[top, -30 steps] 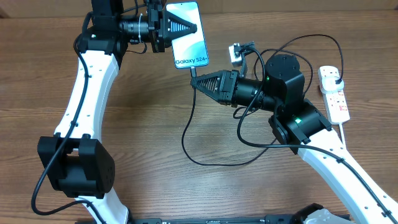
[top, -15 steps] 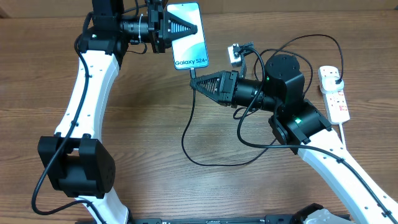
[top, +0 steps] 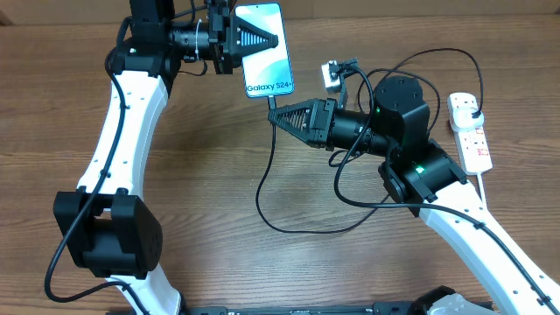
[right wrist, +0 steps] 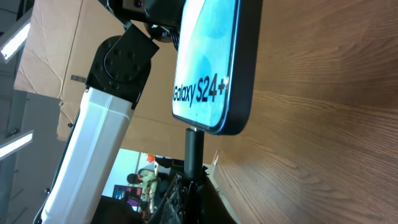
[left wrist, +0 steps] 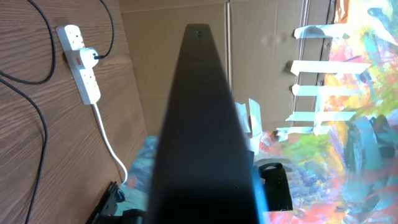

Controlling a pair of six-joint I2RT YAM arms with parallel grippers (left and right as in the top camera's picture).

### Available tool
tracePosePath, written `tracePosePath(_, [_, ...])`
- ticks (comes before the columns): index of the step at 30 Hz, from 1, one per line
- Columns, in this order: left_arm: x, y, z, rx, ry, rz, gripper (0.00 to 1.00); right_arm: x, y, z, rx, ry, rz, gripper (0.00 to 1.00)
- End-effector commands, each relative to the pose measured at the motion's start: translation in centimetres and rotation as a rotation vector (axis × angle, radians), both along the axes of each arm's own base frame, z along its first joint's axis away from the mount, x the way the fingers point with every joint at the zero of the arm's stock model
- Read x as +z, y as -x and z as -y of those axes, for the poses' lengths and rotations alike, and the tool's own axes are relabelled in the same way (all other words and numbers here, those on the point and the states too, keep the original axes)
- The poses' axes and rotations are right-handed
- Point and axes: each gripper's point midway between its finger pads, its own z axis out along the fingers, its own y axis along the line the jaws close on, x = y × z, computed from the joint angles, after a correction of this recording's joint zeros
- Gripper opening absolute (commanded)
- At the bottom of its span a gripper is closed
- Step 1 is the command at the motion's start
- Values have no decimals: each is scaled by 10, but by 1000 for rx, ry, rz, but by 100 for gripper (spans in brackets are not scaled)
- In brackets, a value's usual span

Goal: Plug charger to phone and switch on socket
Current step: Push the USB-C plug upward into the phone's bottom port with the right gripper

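The phone [top: 266, 54], light blue screen reading "Galaxy S24+", is held at the table's far edge by my left gripper [top: 262, 38], which is shut on its top end. In the left wrist view the phone's dark edge [left wrist: 202, 124] fills the middle. My right gripper [top: 274, 112] is shut on the charger's connector tip [right wrist: 194, 149], which meets the phone's bottom edge [right wrist: 217, 74]. The black charger cable [top: 262, 188] loops across the table to its plug [top: 473, 112] in the white socket [top: 470, 131], also seen in the left wrist view [left wrist: 81, 65].
The socket's thick white cord [top: 486, 188] runs toward the front right. A small white device [top: 332, 77] sits on the right arm. Cardboard and colourful cloth [left wrist: 348, 124] lie beyond the far table edge.
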Motion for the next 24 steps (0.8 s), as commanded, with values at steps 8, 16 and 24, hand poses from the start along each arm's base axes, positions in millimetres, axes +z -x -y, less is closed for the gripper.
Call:
tracePosePath(8, [14, 34, 23, -168, 53, 49, 4, -16, -46, 12, -167, 21, 3, 4])
tracePosePath(16, [14, 34, 23, -168, 53, 54, 4, -17, -59, 27, -193, 10, -7, 4])
tracePosePath(24, [14, 37, 28, -180, 54, 67, 4, -15, -68, 43, -213, 3, -5, 4])
